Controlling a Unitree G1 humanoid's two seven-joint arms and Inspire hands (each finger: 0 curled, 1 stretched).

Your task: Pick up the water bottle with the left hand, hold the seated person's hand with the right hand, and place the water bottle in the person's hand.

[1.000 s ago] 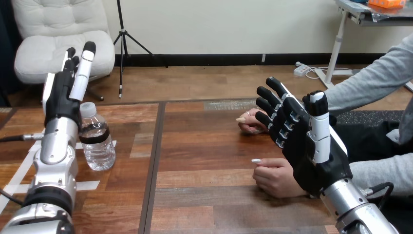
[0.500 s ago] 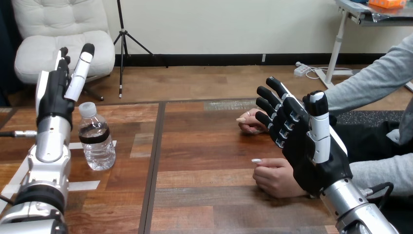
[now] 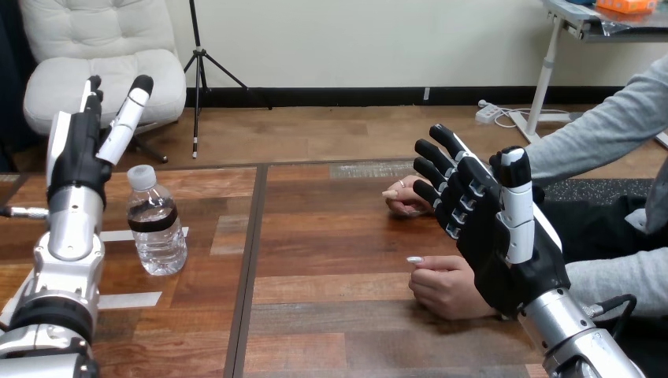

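Left arm: it has drifted toward the view's left edge compared with a second ago, so the left robot hand (image 3: 75,146) sits further from the water bottle (image 3: 157,224) than it did. Everything on the right looks unchanged.
Water bottle: upright on the left half of the desk (image 3: 331,236), cap on, dark band round its middle, right beside a strip of white tape (image 3: 118,235). Nothing's touching it.
Left robot hand: raised up and to the left of the bottle's cap, near it but clear. Fingers are straight with the thumb angled out, so it's spread and empty.
Right robot hand (image 3: 504,236): also spread wide and holding nothing, raised over the desk's right side in front of the person's hands.
Person's nearer hand (image 3: 445,285): loosely curled on the desk, tucked just beside the heel of the right robot hand. Honestly can't tell if they touch, but no robot fingers are wrapped round it.
Person's farther hand (image 3: 406,197): resting on the desk further back, beside the right robot hand's fingertips.
Progress: pretty much at the start, I'd say. The bottle isn't picked up, the person's hand isn't held, and nothing's been handed over.
Left to do: all three steps, starting with getting the left robot hand back onto that bottle.
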